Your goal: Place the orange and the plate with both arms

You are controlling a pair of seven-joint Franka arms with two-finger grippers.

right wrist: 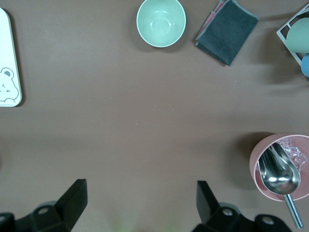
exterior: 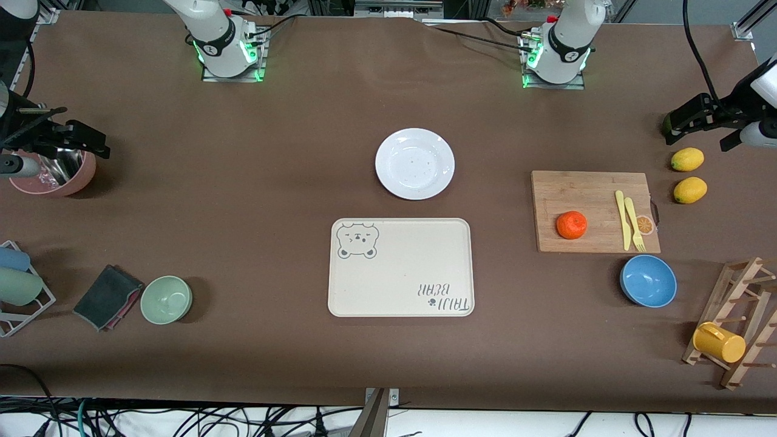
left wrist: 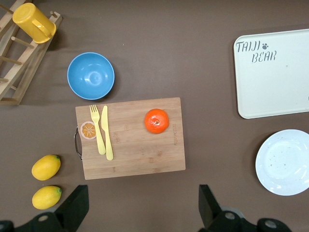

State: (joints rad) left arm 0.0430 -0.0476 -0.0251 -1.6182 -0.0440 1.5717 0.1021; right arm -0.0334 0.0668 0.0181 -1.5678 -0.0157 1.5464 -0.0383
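even overhead light is falling on the brown table [exterior: 243, 200], bright and flat. short soft shadows are sitting beside the green bowl [exterior: 166, 299] and blue bowl [exterior: 648, 280]. the white plate [exterior: 414, 164] is showing mild glare. focus is holding sharp throughout.

Setting: robotics laboratory, staged as a mock kitchen. Evidence: two arm bases [exterior: 229, 45] bolted to a table [exterior: 243, 182] under a brown cover; aluminium framing and loose cables [exterior: 182, 419] along the table's edges. Kitchen props around the cream bear-printed tray [exterior: 400, 267]: wooden cutting board [exterior: 595, 209] with yellow plastic cutlery [exterior: 630, 221], bowls, lemons [exterior: 688, 159], mug rack [exterior: 737, 321].
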